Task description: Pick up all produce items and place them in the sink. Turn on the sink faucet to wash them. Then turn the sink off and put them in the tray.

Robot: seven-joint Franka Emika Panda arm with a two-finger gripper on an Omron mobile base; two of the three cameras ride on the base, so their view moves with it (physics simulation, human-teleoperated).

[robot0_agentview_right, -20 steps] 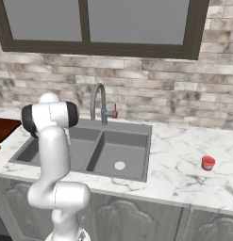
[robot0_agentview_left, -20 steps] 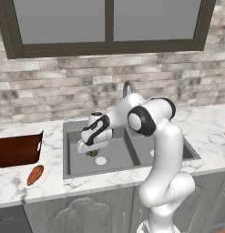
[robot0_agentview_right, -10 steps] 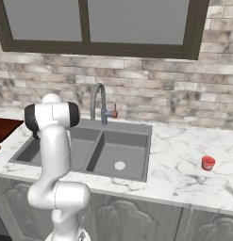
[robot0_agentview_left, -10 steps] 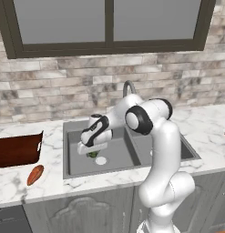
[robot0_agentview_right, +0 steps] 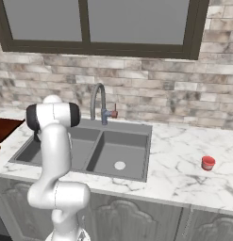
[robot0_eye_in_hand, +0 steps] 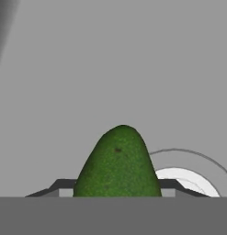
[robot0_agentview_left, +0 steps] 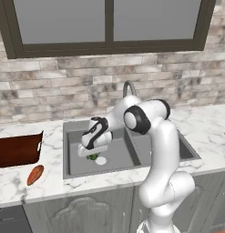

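Note:
My gripper [robot0_agentview_left: 92, 154] hangs low in the left basin of the dark grey sink [robot0_agentview_left: 71, 154], shut on the dark-green round fruit [robot0_agentview_left: 92, 157]. The hand view shows the fruit [robot0_eye_in_hand: 118, 165] standing between the two dark finger tips of the gripper [robot0_eye_in_hand: 117, 192], just above the basin floor beside the pale drain [robot0_eye_in_hand: 184, 176]. The orange-red tapered vegetable [robot0_agentview_left: 35, 174] lies on the marble counter left of the sink. Behind it sits the reddish-brown tray [robot0_agentview_left: 16, 150]. The grey gooseneck faucet [robot0_agentview_right: 98, 96] rises behind the sink [robot0_agentview_right: 113, 146], with no water seen running.
A small red cup [robot0_agentview_right: 208, 163] stands on the counter far to the right. The brick wall and a dark-framed window close off the back. My white arm arches over the divider between the basins. The tray's corner [robot0_agentview_right: 2, 128] is at the left edge of the right base view.
The gripper has sunk a little lower into the left basin with the green fruit still in it. Nothing else has moved.

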